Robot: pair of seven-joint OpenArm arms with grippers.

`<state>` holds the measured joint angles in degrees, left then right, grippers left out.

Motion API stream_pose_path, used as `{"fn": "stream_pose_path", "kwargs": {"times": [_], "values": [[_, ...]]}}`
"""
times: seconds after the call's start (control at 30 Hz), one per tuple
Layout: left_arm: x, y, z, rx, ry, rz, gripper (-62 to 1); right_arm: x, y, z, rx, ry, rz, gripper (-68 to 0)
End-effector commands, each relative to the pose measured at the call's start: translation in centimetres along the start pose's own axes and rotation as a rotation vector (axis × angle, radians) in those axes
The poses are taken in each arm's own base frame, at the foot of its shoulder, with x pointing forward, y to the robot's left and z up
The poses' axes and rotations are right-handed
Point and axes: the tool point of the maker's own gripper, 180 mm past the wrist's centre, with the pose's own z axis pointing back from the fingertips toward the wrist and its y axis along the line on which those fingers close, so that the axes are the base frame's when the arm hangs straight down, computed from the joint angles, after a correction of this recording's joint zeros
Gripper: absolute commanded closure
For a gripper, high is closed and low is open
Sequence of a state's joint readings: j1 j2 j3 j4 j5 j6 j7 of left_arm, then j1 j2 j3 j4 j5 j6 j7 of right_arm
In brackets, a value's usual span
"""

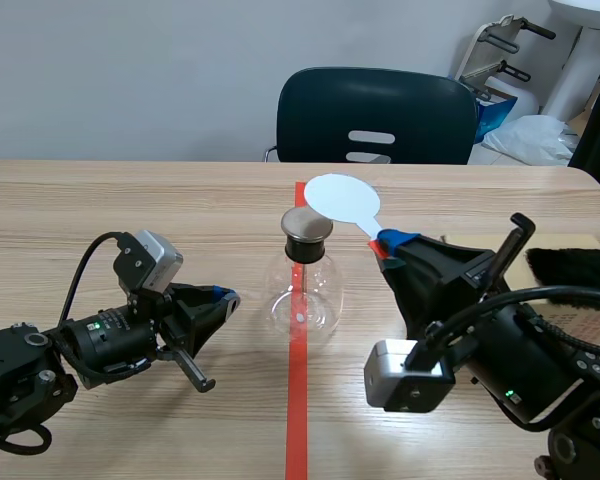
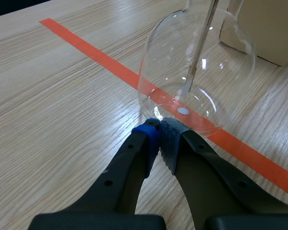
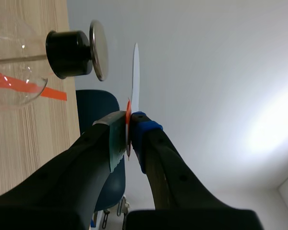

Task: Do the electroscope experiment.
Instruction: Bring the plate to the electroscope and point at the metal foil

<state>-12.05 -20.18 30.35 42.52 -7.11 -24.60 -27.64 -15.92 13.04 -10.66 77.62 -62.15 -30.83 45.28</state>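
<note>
The electroscope is a clear glass flask [image 1: 302, 295] with a black stopper and a metal disc cap [image 1: 307, 224], standing on the red tape line mid-table. My right gripper [image 1: 387, 244] is shut on the red handle of a white round paddle [image 1: 342, 196], holding its disc just above and behind the cap. In the right wrist view the paddle [image 3: 135, 72] stands edge-on close beside the cap [image 3: 99, 49]. My left gripper [image 1: 227, 298] rests low on the table left of the flask, shut on nothing. In the left wrist view its tips [image 2: 159, 130] almost touch the flask [image 2: 197, 76].
A dark fur piece [image 1: 572, 268] and a cardboard box [image 1: 570, 300] lie at the right behind my right arm. A dark chair [image 1: 375, 115] stands across the table. The box [image 2: 266, 28] shows beyond the flask in the left wrist view.
</note>
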Motion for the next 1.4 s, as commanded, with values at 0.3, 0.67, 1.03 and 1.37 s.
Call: {"fn": "stream_pose_path", "kwargs": {"times": [0.3,0.67,1.03,1.37], "values": [[1.6,0.2,-0.4,0.004,-0.053,-0.001,-1.8,0.9,-0.5,-0.6,0.007,-0.065,0.002,-0.8],[1.6,0.3,-0.4,0.005,-0.053,-0.001,-1.8,1.7,-0.2,-0.7,0.020,-0.100,0.015,-0.9],[1.6,0.3,-0.3,0.005,-0.053,-0.001,-1.8,1.7,-0.2,-0.7,0.022,-0.100,0.013,-0.9],[1.6,0.3,-0.3,0.005,-0.053,-0.001,-1.8,1.7,-0.2,-0.7,0.022,-0.100,0.013,-0.9]]}}
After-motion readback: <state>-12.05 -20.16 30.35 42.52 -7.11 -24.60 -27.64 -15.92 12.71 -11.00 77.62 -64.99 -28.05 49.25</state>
